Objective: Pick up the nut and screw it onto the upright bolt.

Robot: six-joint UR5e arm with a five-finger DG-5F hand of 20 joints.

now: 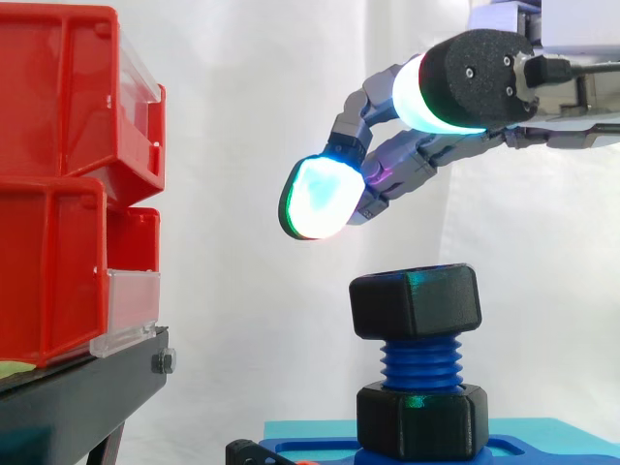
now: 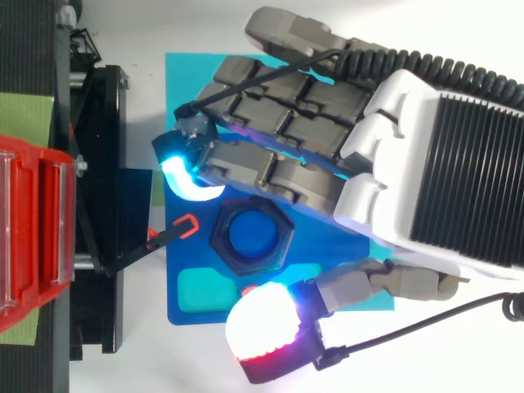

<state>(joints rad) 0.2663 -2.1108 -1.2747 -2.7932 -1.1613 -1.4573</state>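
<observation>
A black hex nut (image 1: 415,300) sits on top of the upright blue threaded bolt (image 1: 421,363), with blue thread showing under it. A second black hex piece (image 1: 421,418) sits at the bolt's foot on the blue base plate (image 2: 192,258). From above, the nut (image 2: 281,246) rings the bolt's blue end (image 2: 251,233). My hand (image 2: 426,164) hovers over the nut, open and clear of it. Its relaxed fingers (image 1: 426,155) slope down to the left, ending in a cyan-glowing pad (image 1: 320,199) above and left of the nut. The thumb pad (image 2: 262,327) stands on the nut's other side.
Stacked red bins (image 1: 58,194) on a black stand (image 1: 77,397) stand to the left, with a gap between them and the bolt. A cyan mat (image 2: 188,74) lies under the base plate. A small orange-red clip (image 2: 187,227) sits at the plate's left edge.
</observation>
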